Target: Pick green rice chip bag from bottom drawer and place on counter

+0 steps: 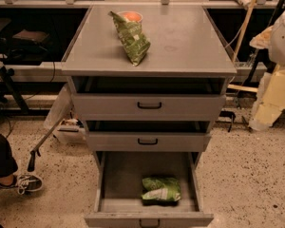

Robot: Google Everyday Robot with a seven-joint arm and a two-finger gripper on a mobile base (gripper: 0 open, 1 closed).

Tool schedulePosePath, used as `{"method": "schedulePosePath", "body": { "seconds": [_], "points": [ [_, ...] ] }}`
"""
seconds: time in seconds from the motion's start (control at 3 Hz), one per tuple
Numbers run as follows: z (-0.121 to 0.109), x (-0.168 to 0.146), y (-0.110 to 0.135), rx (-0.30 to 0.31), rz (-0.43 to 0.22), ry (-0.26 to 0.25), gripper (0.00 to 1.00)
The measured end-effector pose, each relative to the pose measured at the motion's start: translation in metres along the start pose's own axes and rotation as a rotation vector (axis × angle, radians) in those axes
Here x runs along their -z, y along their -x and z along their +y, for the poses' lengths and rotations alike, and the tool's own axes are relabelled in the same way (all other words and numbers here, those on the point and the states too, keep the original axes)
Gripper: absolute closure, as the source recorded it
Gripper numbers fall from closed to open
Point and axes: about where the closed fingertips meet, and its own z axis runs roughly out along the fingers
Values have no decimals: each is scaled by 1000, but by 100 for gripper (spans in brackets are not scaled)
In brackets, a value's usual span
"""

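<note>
Camera view looks down on a grey metal three-drawer cabinet standing on a speckled terrazzo floor [256,175]. The counter [190,42], its flat matte grey top, carries a darker olive-green narrow bag [133,39] leaning against a small white cup with orange contents [131,16]. Both shallower drawers sit slightly ajar. The bottom drawer [149,218] is pulled fully out, and the green rice chip bag [161,190], bright, crinkly and pillow-shaped, lies flat near its front right. A pale, blurred robot arm fills the right edge beside the cabinet; the gripper [263,114] hangs at its lower end, well apart from the bag, and it is fully open. A black-and-white sneaker [26,182] rests at left.
</note>
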Motion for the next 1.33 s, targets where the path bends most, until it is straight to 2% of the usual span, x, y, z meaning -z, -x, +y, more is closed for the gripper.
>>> {"method": "schedulePosePath", "body": {
  "seconds": [0.33,0.67,1.0,1.33],
  "points": [
    [0,0,0,0,-1,-2,0],
    [14,-37,10,-13,-43,45,0],
    [60,-97,56,-81,-180,140,0],
    [114,-200,113,-139,-239,311,0]
  ]
}}
